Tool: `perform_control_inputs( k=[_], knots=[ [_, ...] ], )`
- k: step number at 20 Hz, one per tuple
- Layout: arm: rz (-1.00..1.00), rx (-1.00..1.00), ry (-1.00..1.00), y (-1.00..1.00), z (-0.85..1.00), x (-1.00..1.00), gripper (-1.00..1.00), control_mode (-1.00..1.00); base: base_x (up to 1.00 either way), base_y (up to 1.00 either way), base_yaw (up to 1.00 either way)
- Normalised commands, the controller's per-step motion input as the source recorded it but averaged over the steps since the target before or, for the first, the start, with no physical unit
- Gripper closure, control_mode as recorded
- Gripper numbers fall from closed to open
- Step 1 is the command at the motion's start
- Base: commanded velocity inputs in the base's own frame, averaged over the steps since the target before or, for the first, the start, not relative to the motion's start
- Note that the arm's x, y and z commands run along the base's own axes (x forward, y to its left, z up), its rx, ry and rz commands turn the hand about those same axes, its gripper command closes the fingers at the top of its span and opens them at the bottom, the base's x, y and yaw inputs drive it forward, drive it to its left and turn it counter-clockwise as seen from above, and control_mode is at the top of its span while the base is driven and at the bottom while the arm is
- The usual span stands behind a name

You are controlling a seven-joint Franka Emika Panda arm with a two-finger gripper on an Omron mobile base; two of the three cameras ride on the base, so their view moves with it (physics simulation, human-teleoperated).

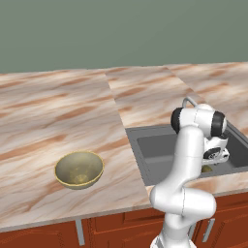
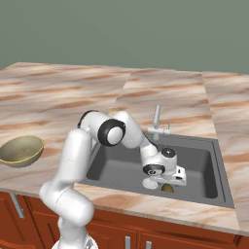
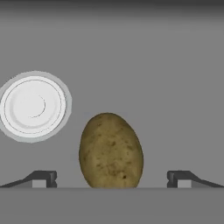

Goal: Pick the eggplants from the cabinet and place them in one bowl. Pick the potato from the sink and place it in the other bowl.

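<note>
The potato [image 3: 111,151] lies on the floor of the sink [image 2: 121,170], toward the near wall of the basin. In the hand view you see it as an olive-brown oval standing lengthwise between the two dark fingertips [image 3: 43,178], with clear space on both sides and no contact. The gripper [image 3: 111,180] is spread fully wide and grips nothing; you find it low inside the basin, directly over the potato [image 2: 168,188]. Just beside the potato sits the white round drain [image 3: 33,106]. The silver faucet [image 2: 156,119] rises at the far rim of the sink. On the marble counter [image 1: 58,111], well to the left of the sink, the olive-tan bowl [image 1: 79,169] sits upright with nothing visible inside it.
</note>
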Motion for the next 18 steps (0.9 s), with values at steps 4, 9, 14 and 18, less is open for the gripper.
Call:
perform_control_inputs(
  k=[4,9,14,18],
  knots=[
    [-0.02,0.0,0.04,-0.02,-0.2,0.08,-1.0,-1.0,0.0,0.0,0.0],
    [-0.02,0.0,0.03,-0.03,-0.17,0.1,-1.0,-1.0,0.0,0.0,0.0],
    [-0.02,0.0,0.02,-0.04,-0.15,0.1,-1.0,-1.0,0.0,0.0,0.0],
    [-0.02,0.0,0.02,-0.05,-0.15,0.1,-1.0,-1.0,0.0,0.0,0.0]
  ],
)
